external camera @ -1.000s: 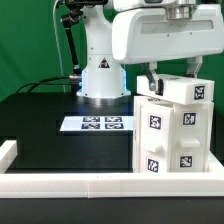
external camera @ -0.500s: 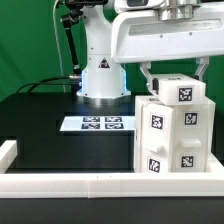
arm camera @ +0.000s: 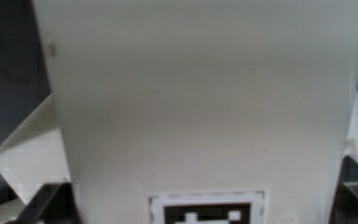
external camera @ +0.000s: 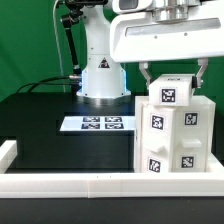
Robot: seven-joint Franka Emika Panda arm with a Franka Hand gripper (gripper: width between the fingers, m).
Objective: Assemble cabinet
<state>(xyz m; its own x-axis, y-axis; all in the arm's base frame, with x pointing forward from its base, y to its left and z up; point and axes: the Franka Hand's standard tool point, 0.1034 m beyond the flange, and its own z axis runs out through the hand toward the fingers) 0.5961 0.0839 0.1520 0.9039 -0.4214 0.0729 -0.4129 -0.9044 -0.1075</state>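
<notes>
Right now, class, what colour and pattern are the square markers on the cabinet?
Black-and-white square tags on the white cabinet, clearest in the exterior view.

The exterior view faces the arm's base across the table (external camera: 40,115) from low in front, while the wrist view looks down, very close, onto the cabinet (external camera: 172,125) both share.

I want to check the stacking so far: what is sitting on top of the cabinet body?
A white tagged box sits on the cabinet body, between the gripper's fingers. How the box seats underneath is hidden, and the wrist view shows its white face and a tag at the lower edge.
</notes>
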